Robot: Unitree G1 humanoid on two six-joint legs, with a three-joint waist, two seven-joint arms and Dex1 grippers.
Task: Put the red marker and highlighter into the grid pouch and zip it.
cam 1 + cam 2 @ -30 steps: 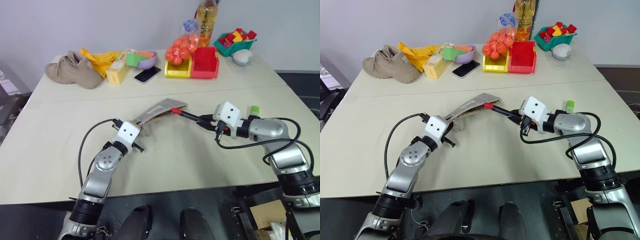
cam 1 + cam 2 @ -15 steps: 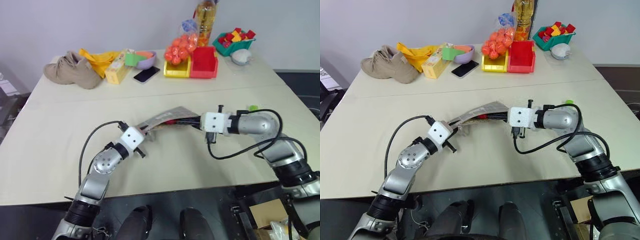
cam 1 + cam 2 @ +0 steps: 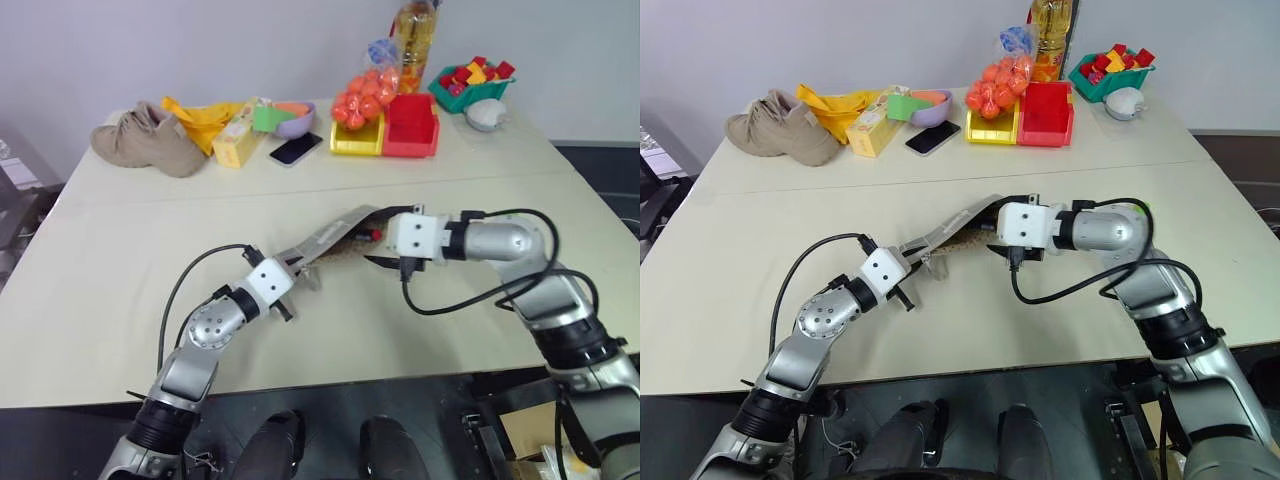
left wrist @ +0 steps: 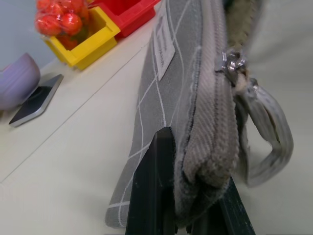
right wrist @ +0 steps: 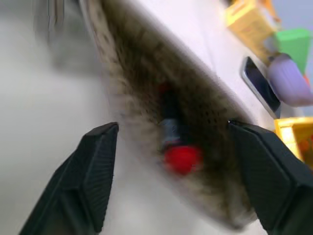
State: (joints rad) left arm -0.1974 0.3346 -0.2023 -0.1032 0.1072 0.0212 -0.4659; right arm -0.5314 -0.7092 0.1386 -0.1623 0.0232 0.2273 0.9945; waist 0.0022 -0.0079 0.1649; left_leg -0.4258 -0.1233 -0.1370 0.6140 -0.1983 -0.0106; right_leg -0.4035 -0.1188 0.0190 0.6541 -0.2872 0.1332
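Note:
The grey grid pouch (image 3: 330, 234) is propped off the table at a slant, its open mouth toward my right arm. My left gripper (image 4: 195, 215) is shut on the pouch's near end, beside the zipper pull (image 4: 233, 62). My right gripper (image 5: 171, 128) is open at the pouch's mouth, a finger on either side of it. The red marker (image 5: 177, 155) lies inside the fuzzy lining with its red end (image 3: 374, 234) showing at the opening, and neither finger touches it. The highlighter is hidden behind my right forearm.
Along the table's far edge stand a tan cap (image 3: 145, 140), a yellow cloth, a phone (image 3: 295, 149), a yellow bin of orange balls (image 3: 358, 135), a red bin (image 3: 410, 125) and a green basket of blocks (image 3: 470, 85).
My right gripper carried the red marker leftward into the pouch's mouth and then opened, leaving it inside. My left gripper kept its hold on the pouch.

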